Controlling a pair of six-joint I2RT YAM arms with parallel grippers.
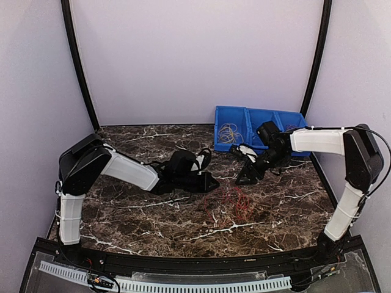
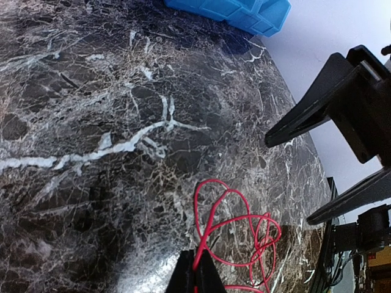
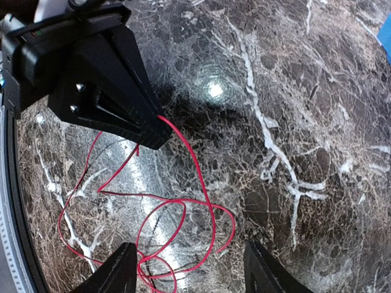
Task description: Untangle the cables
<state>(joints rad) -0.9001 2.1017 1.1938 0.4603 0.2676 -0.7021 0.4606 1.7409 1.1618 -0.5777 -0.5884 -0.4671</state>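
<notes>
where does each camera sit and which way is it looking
top external: above and behind the bases, looking down at the table; left arm and right arm show.
left wrist: on the left arm, low, facing across toward the right arm; its left fingers pinch the red cable.
right wrist: looking down; its right fingers spread at the bottom.
shared: both wrist views show the red cable and the other arm's fingers.

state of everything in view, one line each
red cable, pinched by left pincer, loops lying on marble table
left pincer, shut on red cable
right pincer, open, holding nothing, above the loops
blue bin, holds yellow cable in its left compartment
</notes>
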